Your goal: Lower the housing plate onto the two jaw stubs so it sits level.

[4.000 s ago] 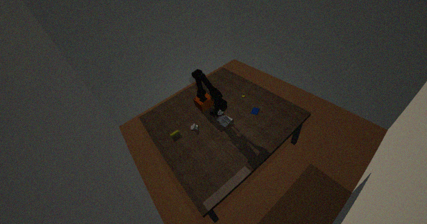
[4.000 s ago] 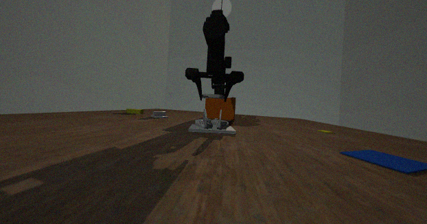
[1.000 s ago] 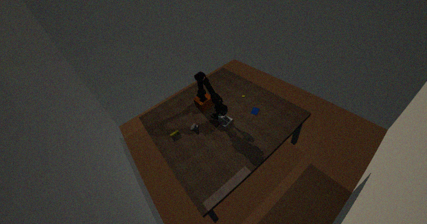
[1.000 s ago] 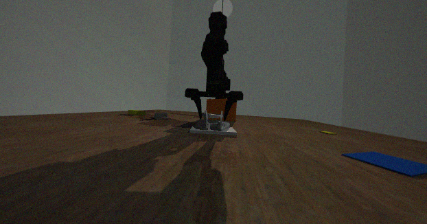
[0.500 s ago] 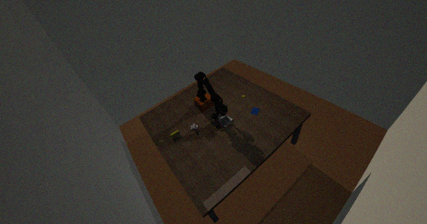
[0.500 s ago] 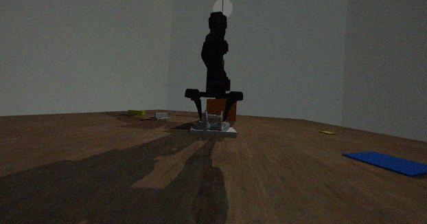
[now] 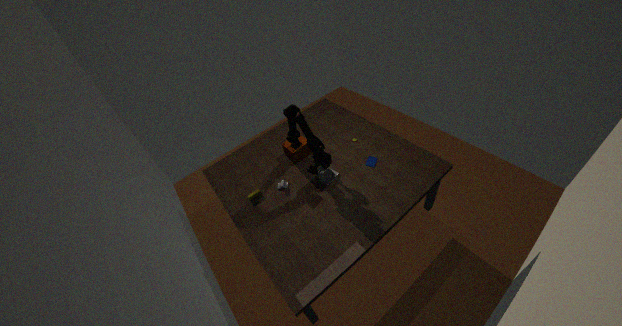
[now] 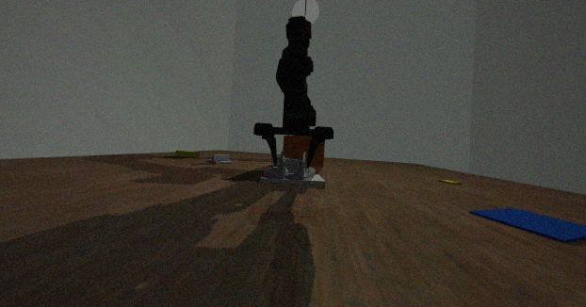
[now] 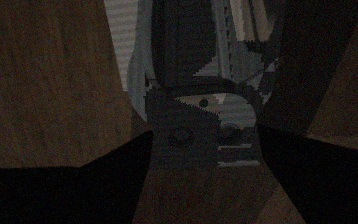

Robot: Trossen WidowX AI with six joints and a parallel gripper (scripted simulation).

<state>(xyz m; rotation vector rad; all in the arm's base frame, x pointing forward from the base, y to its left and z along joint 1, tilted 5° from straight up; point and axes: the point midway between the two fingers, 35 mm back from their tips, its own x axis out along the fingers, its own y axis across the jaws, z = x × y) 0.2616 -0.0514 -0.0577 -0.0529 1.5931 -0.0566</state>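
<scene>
My gripper (image 8: 292, 165) (image 9: 200, 132) points down and is shut on the grey housing plate (image 9: 182, 150), with one finger at each side of it. The plate has round holes and lies partly in shadow. It is over the near end of the jaws; whether it touches the stubs or sits level cannot be told. One grey jaw (image 9: 139, 65) shows at the left of a dark gap in the wrist view, the other jaw (image 9: 223, 35) at its right. They are on the white base (image 7: 336, 173) (image 8: 287, 182) (image 9: 120, 35). The pins and stubs are hidden.
An orange block (image 7: 296, 150) (image 8: 303, 145) is at the arm's foot. A white part (image 7: 283, 184) (image 8: 220, 158) and a yellow block (image 7: 254, 194) (image 8: 187, 154) lie to one side. A blue sheet (image 7: 371, 161) (image 8: 529, 222) and a small yellow piece (image 7: 354, 140) (image 8: 449, 182) lie on the other.
</scene>
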